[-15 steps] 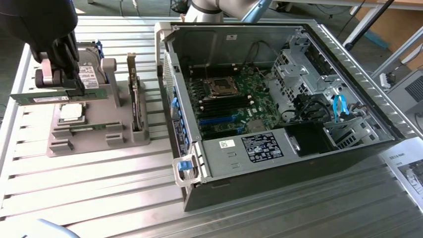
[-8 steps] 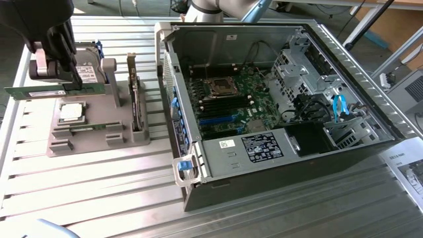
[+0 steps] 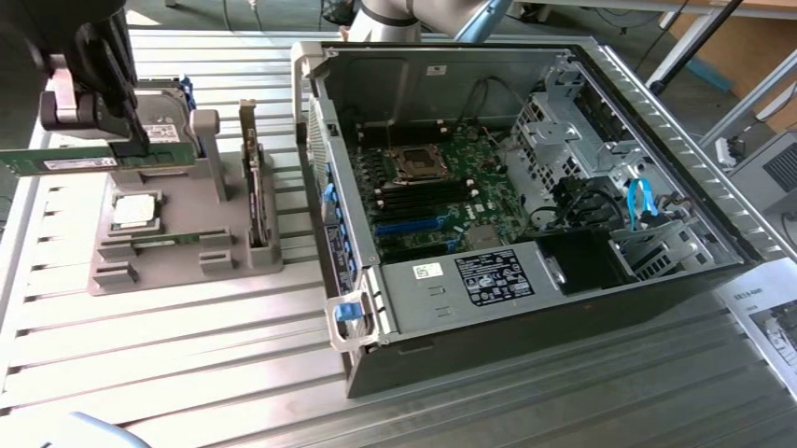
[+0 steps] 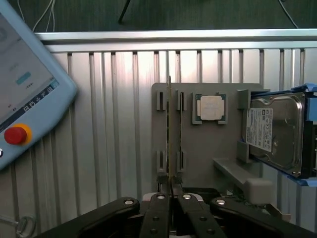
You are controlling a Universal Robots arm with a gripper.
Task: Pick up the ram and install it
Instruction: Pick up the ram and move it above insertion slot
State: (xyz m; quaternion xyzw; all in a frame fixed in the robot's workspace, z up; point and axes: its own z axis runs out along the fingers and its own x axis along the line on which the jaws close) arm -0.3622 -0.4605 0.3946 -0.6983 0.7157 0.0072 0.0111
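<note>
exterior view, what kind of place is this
Likely a robotics lab for PC assembly: an open black desktop computer case on a ribbed aluminium table, a grey plastic parts fixture, and a pale teach pendant.

No lettering is legible (hard drive label [image 4: 259,130] and power supply label [image 3: 498,277] print too small).

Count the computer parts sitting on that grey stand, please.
4: hard drive at one end, processor chip lying flat, upright card along the exterior view's right side, another ram stick standing in the slots. The ram is held in the fingers.
</note>
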